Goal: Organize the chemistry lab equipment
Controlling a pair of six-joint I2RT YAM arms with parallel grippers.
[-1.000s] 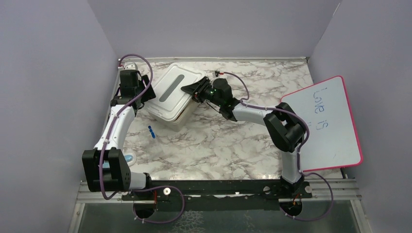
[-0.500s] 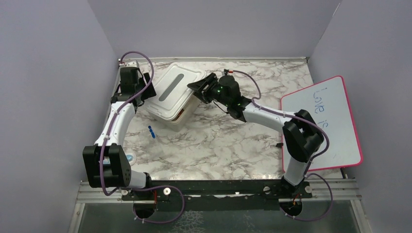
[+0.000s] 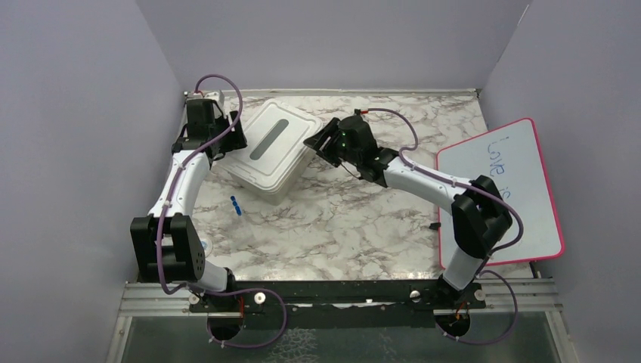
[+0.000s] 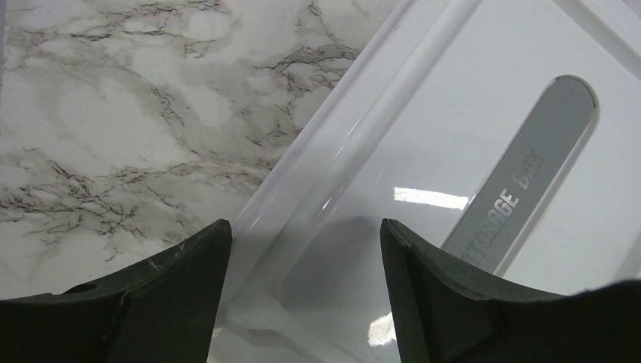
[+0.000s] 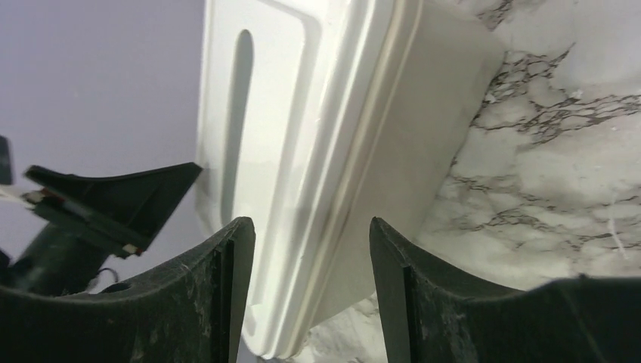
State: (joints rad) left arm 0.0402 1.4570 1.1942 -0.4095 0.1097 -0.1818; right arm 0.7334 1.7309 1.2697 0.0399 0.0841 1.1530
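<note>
Lidding the bin (image 5: 401, 151) looks finished, with the left end effector (image 4: 302, 234) and right end effector (image 5: 311, 231) both part open, so next probably means gathering the loose blue pieces (image 3: 235, 204).

Two arms were bolted at the near edge of the surface (image 3: 340, 227): the left arm (image 3: 178, 195) and the right arm (image 3: 423, 178). Each carried one tool, the left tool (image 4: 302, 227) and the right tool (image 5: 310, 223), with two dark fingers (image 4: 151, 302) apiece, four in all. There was one beige bin (image 5: 408, 174) with one white lid (image 3: 276, 140), and the lid bore one grey oblong inset. One red-bordered whiteboard (image 3: 503, 197) lay at the right edge. Near the left edge was one short row of tiny blue pieces (image 3: 235, 204), too small to count singly. One small black bit (image 3: 435, 225) lay beside the whiteboard.
</note>
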